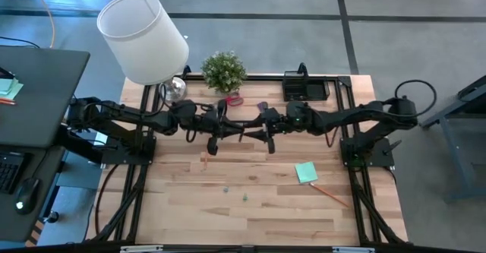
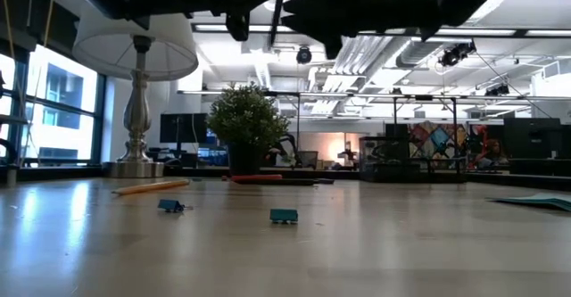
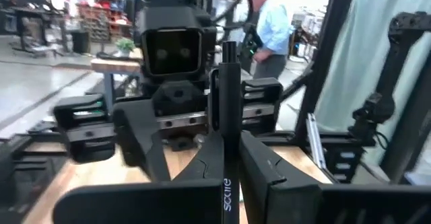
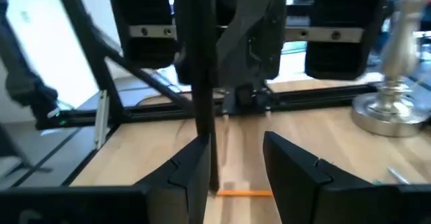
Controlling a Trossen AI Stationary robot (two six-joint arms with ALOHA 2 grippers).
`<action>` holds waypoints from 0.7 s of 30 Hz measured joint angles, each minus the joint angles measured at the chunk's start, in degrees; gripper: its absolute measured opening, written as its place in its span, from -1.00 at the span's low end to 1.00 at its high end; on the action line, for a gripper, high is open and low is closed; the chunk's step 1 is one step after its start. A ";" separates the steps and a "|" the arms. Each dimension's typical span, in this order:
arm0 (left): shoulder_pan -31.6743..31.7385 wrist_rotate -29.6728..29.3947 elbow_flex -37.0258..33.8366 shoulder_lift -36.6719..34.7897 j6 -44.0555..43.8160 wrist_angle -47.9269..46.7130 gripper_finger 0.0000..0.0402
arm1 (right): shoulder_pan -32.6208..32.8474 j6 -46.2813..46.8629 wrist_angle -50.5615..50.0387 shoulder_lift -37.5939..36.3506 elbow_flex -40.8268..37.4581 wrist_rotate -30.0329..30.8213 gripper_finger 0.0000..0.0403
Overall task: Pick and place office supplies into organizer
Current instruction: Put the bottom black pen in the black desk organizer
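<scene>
My left gripper (image 3: 229, 143) is shut on a dark pen (image 3: 229, 83) that stands upright above the table's middle (image 1: 243, 129). Facing it from the right, my right gripper (image 4: 236, 163) is open. The pen (image 4: 202, 83) stands just inside one of its fingers (image 4: 192, 170); I cannot tell whether they touch. The black organizer (image 1: 306, 88) sits at the far edge. A mint sticky-note pad (image 1: 306, 172) and an orange pencil (image 1: 328, 194) lie flat near the right. Another pencil (image 2: 150, 187) lies left of centre. Red scissors (image 1: 234, 99) and a purple piece (image 1: 263, 105) lie beside the plant. My left gripper pinches the pen's shaft (image 3: 227, 126) between its two fingers, above the shaft's middle. The fingers come level from the table's left and lie across the pen. The pen stands upright, lifted clear of the table, with most of its length below the fingers.
A potted plant (image 1: 223, 71) and a lamp (image 1: 144, 36) stand at the far left. Two small teal clips (image 2: 171, 206) (image 2: 284, 215) lie on the near half of the table. A person (image 3: 269, 29) stands in the room beyond the table.
</scene>
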 joint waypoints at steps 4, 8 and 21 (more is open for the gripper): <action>-0.17 -0.01 0.02 0.08 0.05 -0.24 -1.00 | 0.02 -0.07 0.12 2.10 2.06 -0.61 -0.36; -0.73 -0.96 -0.02 0.54 0.09 -0.46 -1.00 | 0.02 -0.07 -0.07 3.19 2.94 -2.46 -0.36; -0.74 -2.17 0.04 0.50 0.58 -0.99 -1.00 | 0.04 -2.03 -0.16 2.14 2.90 -4.31 -0.36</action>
